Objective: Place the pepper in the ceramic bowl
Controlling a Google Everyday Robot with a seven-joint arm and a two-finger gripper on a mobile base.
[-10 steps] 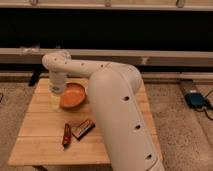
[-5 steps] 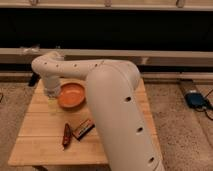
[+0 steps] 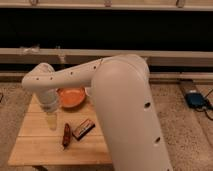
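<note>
The pepper (image 3: 65, 135) is a slim dark-red thing lying on the wooden table (image 3: 35, 147), towards its front. The ceramic bowl (image 3: 71, 97) is round, orange-brown and glossy, and stands at the back of the table, partly behind my arm. My white arm reaches from the right across the bowl and bends down at the table's left side. The gripper (image 3: 51, 120) points down just left of the pepper and slightly behind it, well above the table top. The pepper lies apart from it.
A dark rectangular bar with a tan edge (image 3: 83, 128) lies just right of the pepper. A long rail and a dark wall run behind the table. A blue object (image 3: 195, 100) lies on the floor at the right.
The gripper has come forward at about the same height, from beside the bowl's left side to a spot above the table, left of the pepper and behind it. The pepper, bar and bowl have not moved.
</note>
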